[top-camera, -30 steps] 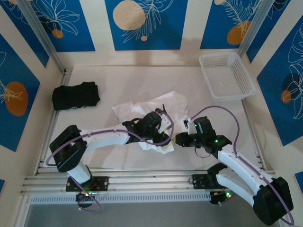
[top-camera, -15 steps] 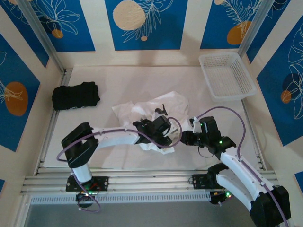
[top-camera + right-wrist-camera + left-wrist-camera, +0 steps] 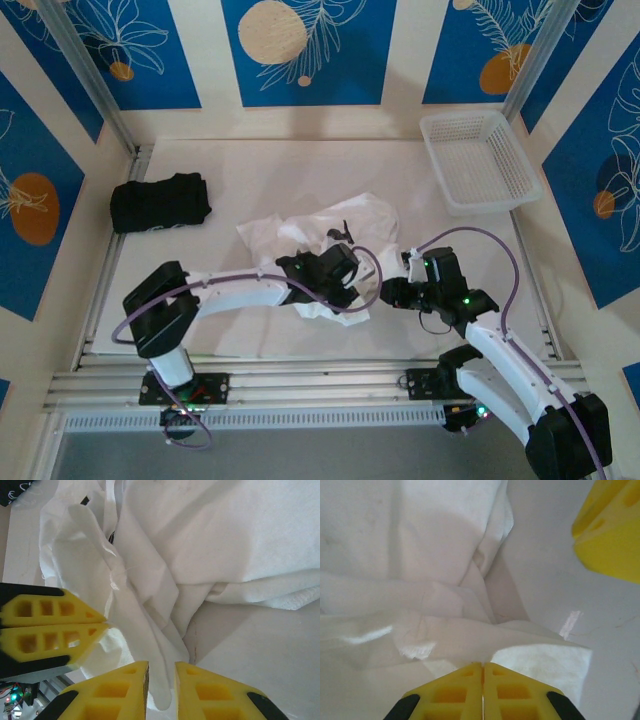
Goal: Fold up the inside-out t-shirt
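Note:
The white inside-out t-shirt [image 3: 330, 225] lies crumpled in the middle of the table. My left gripper [image 3: 347, 288] rests at its near edge. In the left wrist view its yellow fingers [image 3: 460, 692] are pressed together, and a fold of the shirt [image 3: 420, 555] comes out from their tips. My right gripper [image 3: 387, 293] sits just right of it, facing the shirt. Its fingers [image 3: 115, 692] stand slightly apart, and a narrow tongue of the shirt [image 3: 160, 630] lies in the gap. The left gripper [image 3: 102, 625] also shows there, shut, at the left.
A folded black garment [image 3: 160, 203] lies at the far left of the table. A white basket [image 3: 480, 160] stands at the back right. The bare white table surface [image 3: 250, 170] stretches behind the shirt. Metal rails run along the near edge.
My left gripper has closed at the shirt's near edge. The right gripper has drawn back slightly to the right. Little has moved in the last half second.

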You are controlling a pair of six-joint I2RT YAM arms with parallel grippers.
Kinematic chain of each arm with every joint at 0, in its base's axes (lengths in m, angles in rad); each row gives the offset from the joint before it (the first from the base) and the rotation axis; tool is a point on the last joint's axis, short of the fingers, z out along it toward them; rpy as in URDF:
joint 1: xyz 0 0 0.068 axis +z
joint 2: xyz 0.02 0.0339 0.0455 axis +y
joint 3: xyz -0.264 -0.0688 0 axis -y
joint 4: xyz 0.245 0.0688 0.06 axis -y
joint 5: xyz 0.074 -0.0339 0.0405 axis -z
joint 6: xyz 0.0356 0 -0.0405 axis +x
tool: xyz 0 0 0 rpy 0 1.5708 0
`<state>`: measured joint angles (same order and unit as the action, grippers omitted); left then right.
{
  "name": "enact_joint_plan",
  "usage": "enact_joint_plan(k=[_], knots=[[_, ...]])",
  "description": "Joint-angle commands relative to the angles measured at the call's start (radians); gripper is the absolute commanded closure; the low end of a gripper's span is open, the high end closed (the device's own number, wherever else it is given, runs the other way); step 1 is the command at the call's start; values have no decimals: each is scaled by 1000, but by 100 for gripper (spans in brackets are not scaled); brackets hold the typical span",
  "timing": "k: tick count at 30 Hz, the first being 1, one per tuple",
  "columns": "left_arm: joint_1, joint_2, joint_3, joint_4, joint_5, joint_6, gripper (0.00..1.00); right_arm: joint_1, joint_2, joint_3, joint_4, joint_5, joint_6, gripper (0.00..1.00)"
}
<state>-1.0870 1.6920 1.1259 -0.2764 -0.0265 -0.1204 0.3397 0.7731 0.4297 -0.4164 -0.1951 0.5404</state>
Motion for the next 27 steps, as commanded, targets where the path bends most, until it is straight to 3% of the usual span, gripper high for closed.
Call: enact_joint_plan(k=[1, 7, 12, 20, 27], knots=[[2, -84, -28, 12, 37, 11, 93, -7, -17, -5, -20, -34, -17, 78], [32, -189, -92, 38, 114, 8, 100, -5, -33, 3, 25, -131, -62, 76], [88, -335, -181, 91, 215, 1, 100, 49, -48, 15, 139, -288, -121, 64], [180, -485, -261, 146, 390, -28, 100, 239, 39, 88, 233, -186, -250, 43], [212, -517, -282, 152, 438, -23, 100, 303, 143, 131, 281, -24, -299, 34]])
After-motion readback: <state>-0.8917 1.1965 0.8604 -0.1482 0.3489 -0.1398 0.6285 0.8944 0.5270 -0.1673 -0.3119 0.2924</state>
